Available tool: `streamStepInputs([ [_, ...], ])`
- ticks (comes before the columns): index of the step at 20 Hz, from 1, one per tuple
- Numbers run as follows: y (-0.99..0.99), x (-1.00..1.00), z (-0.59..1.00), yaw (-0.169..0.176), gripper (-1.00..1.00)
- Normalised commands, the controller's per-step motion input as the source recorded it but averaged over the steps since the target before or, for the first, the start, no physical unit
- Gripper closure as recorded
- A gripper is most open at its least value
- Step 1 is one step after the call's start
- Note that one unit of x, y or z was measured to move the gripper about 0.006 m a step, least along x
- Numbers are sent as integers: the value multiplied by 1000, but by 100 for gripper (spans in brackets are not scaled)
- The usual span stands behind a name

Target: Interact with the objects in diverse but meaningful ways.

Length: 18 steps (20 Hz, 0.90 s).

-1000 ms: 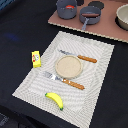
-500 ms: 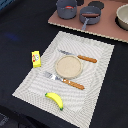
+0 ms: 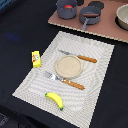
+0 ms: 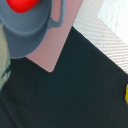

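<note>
In the exterior view a yellow banana (image 3: 55, 99) lies at the near edge of the striped placemat (image 3: 97, 75). A yellow rectangular block (image 3: 36, 58) stands just off the mat on the exterior view's left. On the pink board (image 3: 107, 27) at the back, a brown sausage (image 3: 89, 15) lies in a small grey pan (image 3: 90, 16), beside a grey pot (image 3: 66, 8). The wrist view shows a red tomato (image 4: 21, 4) inside a grey pot (image 4: 27, 30). Neither view shows the gripper or the arm.
A tan round plate (image 3: 69, 66) sits mid-mat between a wooden-handled fork (image 3: 63, 80) and knife (image 3: 78, 56). A pale bowl (image 3: 122, 16) stands on the board's far end. The wrist view catches a yellow sliver (image 4: 126, 95) at its edge; which object it is I cannot tell.
</note>
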Motion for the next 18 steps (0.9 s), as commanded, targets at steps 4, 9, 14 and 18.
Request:
streamStepInputs([
  [4, -456, 374, 0, -188, -100],
  [9, -509, 375, 0, -169, -100],
  [14, -649, 342, 44, -116, -100],
  [18, -774, 287, 134, -53, -100],
])
